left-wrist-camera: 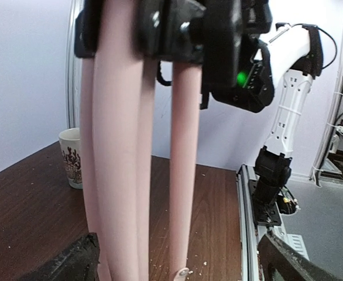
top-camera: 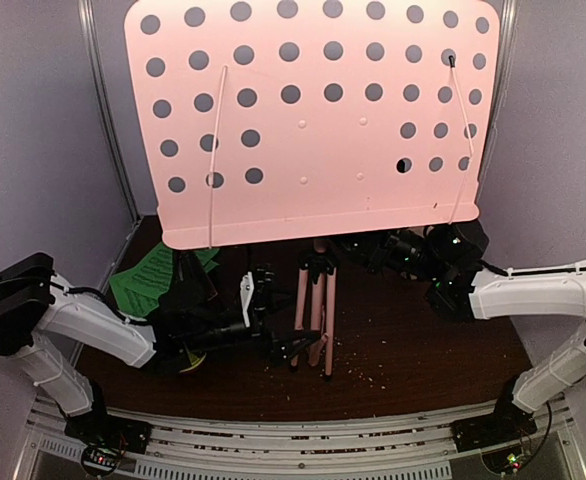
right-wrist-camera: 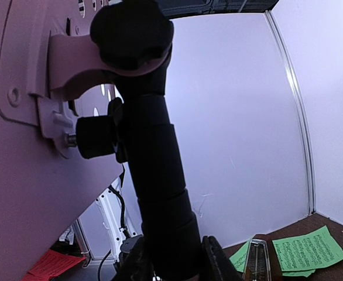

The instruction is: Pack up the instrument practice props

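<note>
The pink music stand has its perforated desk [top-camera: 313, 110] filling the top of the top view, and its tripod legs [top-camera: 318, 305] are folded together below. My left gripper [top-camera: 295, 347] is open, with the pink legs [left-wrist-camera: 130, 175] standing between its wide-apart jaws [left-wrist-camera: 180, 266]. My right gripper [top-camera: 371, 248], partly hidden under the desk, is shut on the stand's black post [right-wrist-camera: 157, 175], fingers [right-wrist-camera: 215, 260] on either side. Green sheet-music pages [top-camera: 158, 272] lie at the left and also show in the right wrist view [right-wrist-camera: 309, 249]. The metronome in its clear cover [right-wrist-camera: 256, 260] stands beside them.
A white mug [left-wrist-camera: 72, 157] stands at the table's far edge in the left wrist view. A yellow-green bowl [top-camera: 188, 360] shows under the left arm. Crumbs dot the brown table [top-camera: 423, 350]. Purple walls enclose the back and sides. A metal rail [top-camera: 303, 440] runs along the near edge.
</note>
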`<state>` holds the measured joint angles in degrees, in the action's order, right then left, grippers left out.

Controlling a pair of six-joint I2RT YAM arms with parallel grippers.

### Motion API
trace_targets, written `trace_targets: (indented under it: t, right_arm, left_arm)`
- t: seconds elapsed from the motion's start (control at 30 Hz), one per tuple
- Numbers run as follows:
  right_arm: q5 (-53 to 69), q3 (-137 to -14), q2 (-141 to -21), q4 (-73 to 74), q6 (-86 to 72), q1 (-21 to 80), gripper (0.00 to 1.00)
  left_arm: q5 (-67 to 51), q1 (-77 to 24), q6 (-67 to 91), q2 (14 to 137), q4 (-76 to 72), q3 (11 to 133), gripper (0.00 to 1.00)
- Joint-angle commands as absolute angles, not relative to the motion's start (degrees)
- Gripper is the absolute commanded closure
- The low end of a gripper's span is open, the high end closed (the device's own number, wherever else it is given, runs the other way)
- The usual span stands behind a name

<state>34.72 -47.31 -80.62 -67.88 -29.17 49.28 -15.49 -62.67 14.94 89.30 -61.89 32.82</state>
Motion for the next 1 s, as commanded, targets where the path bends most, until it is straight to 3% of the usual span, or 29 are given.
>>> trace_targets:
  t: [0.0, 0.3, 0.63, 0.97]
  right_arm:
    - [32.06, -46.15, -78.93, -64.30, -31.65, 50.00, 1.00]
    - [30.13, -46.25, -76.82, -59.31, -28.86, 50.66, 1.00]
    - [28.89, -46.51, -73.33, -52.49, -27.57, 50.82, 1.00]
    - [26.69, -44.59, -70.39, -52.64, -27.44, 51.38, 1.00]
  left_arm:
    - [-4.06, -64.53, 15.11, 94.13, -70.05, 35.70, 0.02]
    - [3.34, -66.09, 16.05, 100.70, -79.10, 37.52, 0.02]
    - [1.04, -66.14, 12.54, 103.85, -72.78, 43.34, 0.03]
    - [0.06, -66.09, 11.16, 107.35, -69.36, 48.04, 0.29]
